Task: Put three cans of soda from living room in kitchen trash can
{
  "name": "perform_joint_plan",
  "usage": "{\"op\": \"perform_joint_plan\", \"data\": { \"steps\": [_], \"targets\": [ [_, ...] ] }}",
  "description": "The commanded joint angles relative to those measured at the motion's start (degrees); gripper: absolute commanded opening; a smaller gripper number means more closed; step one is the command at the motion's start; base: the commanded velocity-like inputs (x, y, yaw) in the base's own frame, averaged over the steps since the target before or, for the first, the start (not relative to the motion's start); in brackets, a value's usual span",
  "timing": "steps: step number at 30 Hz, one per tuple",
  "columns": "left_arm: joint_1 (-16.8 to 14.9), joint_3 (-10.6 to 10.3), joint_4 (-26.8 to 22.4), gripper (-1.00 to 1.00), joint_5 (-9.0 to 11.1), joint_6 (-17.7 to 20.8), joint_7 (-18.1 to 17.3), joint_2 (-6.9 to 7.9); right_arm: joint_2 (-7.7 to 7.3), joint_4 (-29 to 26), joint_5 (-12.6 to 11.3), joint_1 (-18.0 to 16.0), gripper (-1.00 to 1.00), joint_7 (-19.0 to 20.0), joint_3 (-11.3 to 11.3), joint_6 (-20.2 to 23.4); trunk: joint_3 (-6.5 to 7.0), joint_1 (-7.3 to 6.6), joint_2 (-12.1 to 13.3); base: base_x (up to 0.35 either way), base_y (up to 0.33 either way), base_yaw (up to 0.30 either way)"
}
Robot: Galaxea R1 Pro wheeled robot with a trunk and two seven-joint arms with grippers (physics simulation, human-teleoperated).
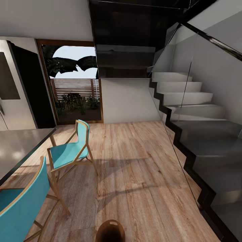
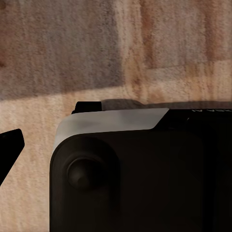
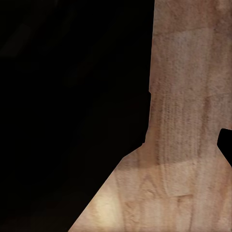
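I am looking down over a light wood floor (image 1: pixel 134 168) from the head camera, and the trash can (image 1: pixel 110 231) is sitting on it at the very bottom of my picture, just ahead of the robot. I am seeing its brown round rim, its dark inside and the slot handle cut-out near the rim; its lower part is running out of the frame.

To the left, two turquoise chairs with wooden frames are standing on the floor: the far chair (image 1: pixel 71 151) and the near chair (image 1: pixel 23 205), both beside the edge of a grey surface (image 1: pixel 16 148) at the left. Behind that, a stainless-steel fridge (image 1: pixel 11 94) is standing against the left wall, next to a wood-framed glass door (image 1: pixel 75 84) that is showing plants and a slatted fence outside. On the right, a staircase (image 1: pixel 195 111) with dark-edged steps and a glass balustrade is climbing away.

In the left wrist camera I am seeing a dark rounded robot body (image 2: pixel 135 179) with a pale grey band over the wood floor, and a dark tip at one edge; I cannot tell whether the left gripper is open or closed. In the right wrist camera a large black shape (image 3: pixel 67 106) is covering much of the floor, and I cannot tell the right gripper's state either
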Motion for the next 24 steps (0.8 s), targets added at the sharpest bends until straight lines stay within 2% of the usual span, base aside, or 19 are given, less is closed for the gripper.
{"op": "perform_joint_plan", "data": {
  "steps": [1,24],
  "targets": [
    [0.0,0.0,0.0,1.0,0.0,0.0,0.0,0.0,0.0,0.0,0.0,0.0,1.0,0.0,0.0,0.0,0.0,0.0,0.0,0.0,0.0,0.0],
    [0.0,0.0,0.0,1.0,0.0,0.0,0.0,0.0,0.0,0.0,0.0,0.0,1.0,0.0,0.0,0.0,0.0,0.0,0.0,0.0,0.0,0.0]
  ]
}}
